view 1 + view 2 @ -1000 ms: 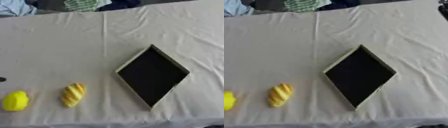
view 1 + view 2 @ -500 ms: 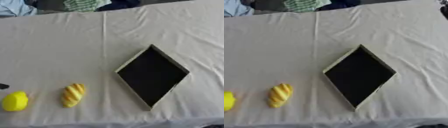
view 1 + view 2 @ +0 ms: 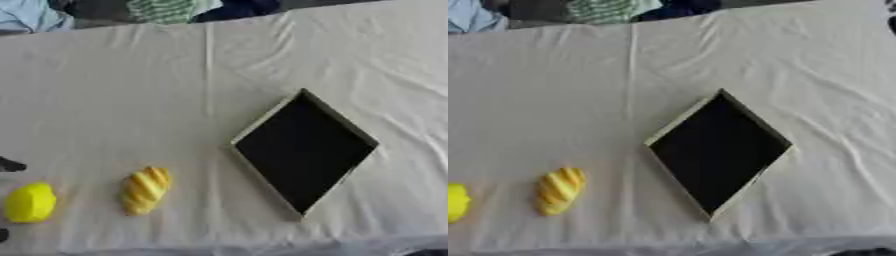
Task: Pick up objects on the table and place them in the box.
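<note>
Two items sit on the counter [image 3: 131, 100]: yellow lemon-like object [image 3: 30, 202], striped bread-like piece [image 3: 145, 190], both left of the empty box [image 3: 262, 127]. Pick not begun. Left robot hand [image 3: 9, 164] barely visible, probably; fingers can't tell. Next: reach nearest item.

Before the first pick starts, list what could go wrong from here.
1. The yellow round object sits at the view's left edge, so a nudge might roll it out of sight.
2. The striped bread-shaped object lies close by; reaching for one could bump the other.
3. The box sits cornerwise, so a drop could catch its rim.
</note>
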Robot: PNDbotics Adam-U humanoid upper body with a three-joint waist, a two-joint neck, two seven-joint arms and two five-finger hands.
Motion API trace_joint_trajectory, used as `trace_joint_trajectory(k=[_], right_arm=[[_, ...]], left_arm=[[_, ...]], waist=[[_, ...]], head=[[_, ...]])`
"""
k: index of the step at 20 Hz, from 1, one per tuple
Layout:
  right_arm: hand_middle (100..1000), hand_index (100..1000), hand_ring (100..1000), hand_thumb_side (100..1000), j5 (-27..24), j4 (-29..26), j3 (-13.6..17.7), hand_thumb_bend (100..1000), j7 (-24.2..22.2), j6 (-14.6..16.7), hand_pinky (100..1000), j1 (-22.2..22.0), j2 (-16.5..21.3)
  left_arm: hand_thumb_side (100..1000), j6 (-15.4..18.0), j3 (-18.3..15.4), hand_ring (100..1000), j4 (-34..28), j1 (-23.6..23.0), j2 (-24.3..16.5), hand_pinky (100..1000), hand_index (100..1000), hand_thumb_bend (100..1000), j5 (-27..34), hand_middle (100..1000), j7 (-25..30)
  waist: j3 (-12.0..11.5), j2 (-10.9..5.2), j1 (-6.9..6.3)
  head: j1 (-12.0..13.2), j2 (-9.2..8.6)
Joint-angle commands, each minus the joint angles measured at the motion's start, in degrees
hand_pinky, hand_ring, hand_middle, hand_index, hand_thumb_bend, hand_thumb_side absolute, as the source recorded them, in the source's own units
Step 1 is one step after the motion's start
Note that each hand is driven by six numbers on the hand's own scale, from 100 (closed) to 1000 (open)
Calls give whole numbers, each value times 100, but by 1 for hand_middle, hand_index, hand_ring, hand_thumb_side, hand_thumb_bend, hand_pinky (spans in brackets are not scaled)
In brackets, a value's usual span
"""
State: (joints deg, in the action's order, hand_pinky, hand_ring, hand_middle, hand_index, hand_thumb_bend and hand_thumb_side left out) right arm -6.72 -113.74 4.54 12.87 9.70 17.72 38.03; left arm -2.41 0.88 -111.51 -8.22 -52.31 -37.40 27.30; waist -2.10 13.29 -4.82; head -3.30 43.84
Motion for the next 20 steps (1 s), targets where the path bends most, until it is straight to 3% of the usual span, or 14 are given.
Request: trace_joint_trajectory(k=[1, 12, 20], right_arm=[[707, 843, 828, 566, -30, -86, 71, 100, -8, -31, 918, 61, 65], [706, 842, 827, 567, -43, -86, 70, 100, -16, -42, 918, 79, 24], [705, 843, 825, 570, -63, -86, 70, 100, -33, -69, 918, 95, -20]], left_arm=[[100, -29, -35, 868, 94, 36, -112, 898, 924, 591, -49, 815, 66], [100, 21, 210, 850, 582, 266, 18, 878, 934, 523, 138, 809, -98], [100, 22, 410, 789, 838, 497, 92, 821, 881, 374, 182, 741, -315]], waist=[[4, -59, 6], [67, -39, -6], [102, -26, -26]], head=[[29, 28], [71, 28], [99, 28]])
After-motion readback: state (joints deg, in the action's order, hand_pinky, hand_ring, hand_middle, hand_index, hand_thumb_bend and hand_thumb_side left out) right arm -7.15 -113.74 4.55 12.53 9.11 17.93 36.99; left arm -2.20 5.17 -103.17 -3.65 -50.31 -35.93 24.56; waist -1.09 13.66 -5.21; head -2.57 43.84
